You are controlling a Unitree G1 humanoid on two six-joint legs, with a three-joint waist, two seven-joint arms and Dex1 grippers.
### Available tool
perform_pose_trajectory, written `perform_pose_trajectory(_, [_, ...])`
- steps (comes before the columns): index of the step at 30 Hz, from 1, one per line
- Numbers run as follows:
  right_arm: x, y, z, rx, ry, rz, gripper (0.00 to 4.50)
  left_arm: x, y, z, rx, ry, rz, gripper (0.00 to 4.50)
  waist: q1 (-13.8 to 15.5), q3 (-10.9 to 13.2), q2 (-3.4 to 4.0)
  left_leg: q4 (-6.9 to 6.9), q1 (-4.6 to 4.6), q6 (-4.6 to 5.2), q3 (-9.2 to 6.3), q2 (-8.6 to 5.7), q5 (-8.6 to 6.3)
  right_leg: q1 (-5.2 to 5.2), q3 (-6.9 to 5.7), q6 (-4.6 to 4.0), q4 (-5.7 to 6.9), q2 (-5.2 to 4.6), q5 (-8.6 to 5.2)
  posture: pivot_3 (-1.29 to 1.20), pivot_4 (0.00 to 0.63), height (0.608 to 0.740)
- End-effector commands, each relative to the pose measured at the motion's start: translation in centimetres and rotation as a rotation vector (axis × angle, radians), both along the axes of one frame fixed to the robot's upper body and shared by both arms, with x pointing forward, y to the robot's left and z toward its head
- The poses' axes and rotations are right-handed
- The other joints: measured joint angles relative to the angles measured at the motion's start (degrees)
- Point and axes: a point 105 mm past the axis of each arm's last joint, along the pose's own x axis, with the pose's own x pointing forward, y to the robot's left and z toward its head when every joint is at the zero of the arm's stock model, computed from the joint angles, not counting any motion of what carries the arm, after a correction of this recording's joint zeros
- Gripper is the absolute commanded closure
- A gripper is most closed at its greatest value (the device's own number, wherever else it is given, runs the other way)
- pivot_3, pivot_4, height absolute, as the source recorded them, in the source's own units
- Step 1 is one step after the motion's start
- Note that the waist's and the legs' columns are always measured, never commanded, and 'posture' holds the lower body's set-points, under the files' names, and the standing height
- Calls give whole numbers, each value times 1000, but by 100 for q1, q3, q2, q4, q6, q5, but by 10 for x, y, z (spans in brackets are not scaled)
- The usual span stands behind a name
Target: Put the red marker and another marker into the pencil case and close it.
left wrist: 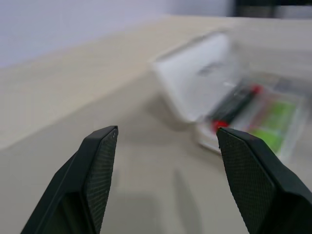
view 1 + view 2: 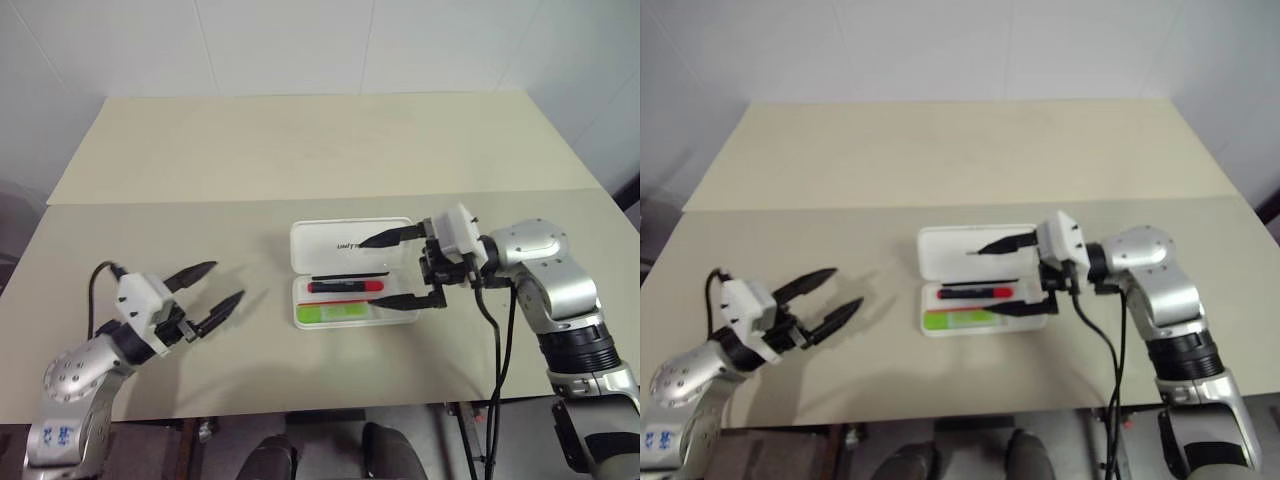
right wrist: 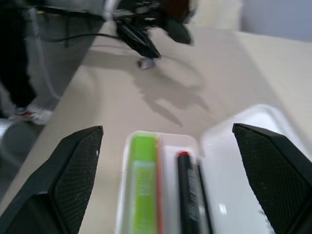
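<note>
The white pencil case (image 2: 345, 243) lies open in the middle of the table, its lid tilted up behind the tray. In the tray the red marker (image 2: 345, 286) lies beside the lime-green marker (image 2: 340, 313), which is nearer the front edge. My right gripper (image 2: 384, 270) hovers over the case's right end, pointing left, open, with one finger over the lid and one over the tray's front. My left gripper (image 2: 213, 285) stands open and empty over bare table to the left of the case. The right wrist view looks down on the green marker (image 3: 142, 185) and red marker (image 3: 187, 195).
The beige table (image 2: 300, 150) stretches far behind the case, with a seam running across it just behind the lid. A black cable (image 2: 495, 340) hangs from my right wrist past the table's front edge.
</note>
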Motion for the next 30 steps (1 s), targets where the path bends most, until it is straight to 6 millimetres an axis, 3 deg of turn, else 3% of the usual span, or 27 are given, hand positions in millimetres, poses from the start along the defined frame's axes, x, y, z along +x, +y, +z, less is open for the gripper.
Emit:
perform_pose_trajectory(1, [7,-13,9,6,-52,-19,19,-12,7,8,-14,-55,216,1049,4,-2,-4,-1,0,0,1,1,0,1,0,0,-4,0,0,0,150,740])
perform_pose_trajectory(11, [13,0,10,15,-56,62,19,-23,-6,-9,-231,10,550,1049,146,-3,-13,12,7,2,77,7,-3,5,5,1,-20,5,0,0,150,740])
perform_pose_trajectory(18, [21,-4,16,-14,-56,72,19,-36,6,-34,-308,102,835,1049,141,-4,-19,11,8,9,107,8,-12,-2,7,-5,-27,3,7,0,150,740])
perform_pose_trajectory(30, [23,1,24,-33,-81,100,19,-41,17,-69,-345,237,951,1049,144,-3,-20,12,5,13,131,16,-35,-6,1,-5,-54,2,7,0,150,740])
